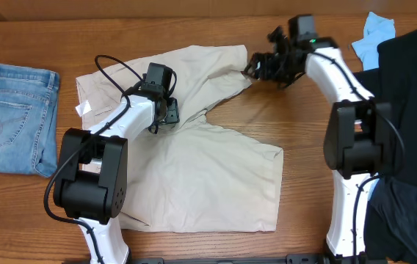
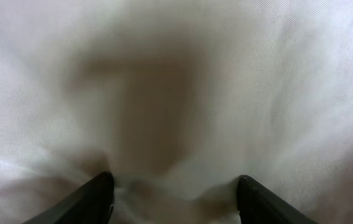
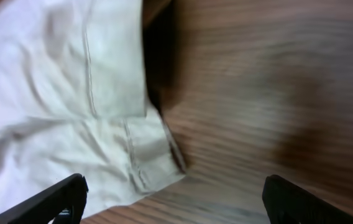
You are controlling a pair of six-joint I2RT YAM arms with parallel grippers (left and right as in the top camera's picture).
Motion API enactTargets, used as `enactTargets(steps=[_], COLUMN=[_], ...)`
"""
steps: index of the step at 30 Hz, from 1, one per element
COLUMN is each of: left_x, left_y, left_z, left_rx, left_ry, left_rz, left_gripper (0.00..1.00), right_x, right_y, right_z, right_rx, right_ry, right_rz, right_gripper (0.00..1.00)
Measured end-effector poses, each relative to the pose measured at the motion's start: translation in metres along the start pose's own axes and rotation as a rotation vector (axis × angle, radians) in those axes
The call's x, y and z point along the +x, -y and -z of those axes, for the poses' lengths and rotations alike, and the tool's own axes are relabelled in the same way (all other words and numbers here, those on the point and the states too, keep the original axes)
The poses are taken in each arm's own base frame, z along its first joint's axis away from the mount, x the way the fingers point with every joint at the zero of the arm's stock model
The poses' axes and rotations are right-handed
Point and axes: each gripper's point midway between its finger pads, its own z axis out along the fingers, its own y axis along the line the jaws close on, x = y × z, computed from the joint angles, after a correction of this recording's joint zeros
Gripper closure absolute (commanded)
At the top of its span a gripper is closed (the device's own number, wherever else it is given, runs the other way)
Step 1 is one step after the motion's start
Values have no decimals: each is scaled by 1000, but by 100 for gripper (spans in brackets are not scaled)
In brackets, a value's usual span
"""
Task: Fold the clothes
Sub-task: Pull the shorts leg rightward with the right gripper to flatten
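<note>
The clothes in play are pale beige shorts, spread across the middle of the wooden table. My left gripper presses down on the shorts near the crotch. In the left wrist view its jaws stand apart with beige cloth bulging between the fingertips. My right gripper hovers open at the far leg's hem. The right wrist view shows that hem corner lying loose on the wood, with the right gripper wide open above it and holding nothing.
Folded blue jeans lie at the left edge. A pile of black garments covers the right side, with a light blue piece behind it. Bare wood lies right of the hem.
</note>
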Motion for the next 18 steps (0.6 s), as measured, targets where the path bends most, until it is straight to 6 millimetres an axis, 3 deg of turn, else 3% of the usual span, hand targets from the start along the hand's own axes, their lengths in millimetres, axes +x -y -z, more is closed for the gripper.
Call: enactTargets(steps=[3, 9, 11, 15, 18], left_x=[0, 0, 0, 0, 0], left_y=[0, 0, 0, 0, 0], left_z=[0, 0, 0, 0, 0], left_rx=[0, 0, 0, 0, -1], left_ry=[0, 0, 0, -1, -2], left_rz=[0, 0, 0, 0, 0], left_gripper=[33, 33, 33, 33, 33], right_x=[12, 6, 5, 10, 17], right_y=[-8, -23, -24, -19, -14], right_z=[-17, -29, -30, -33, -35], right_rx=[22, 23, 25, 54, 71], right_ry=[-14, 31, 38, 29, 4], right_rz=[32, 59, 48, -1, -27], right_gripper=[7, 13, 27, 78, 94])
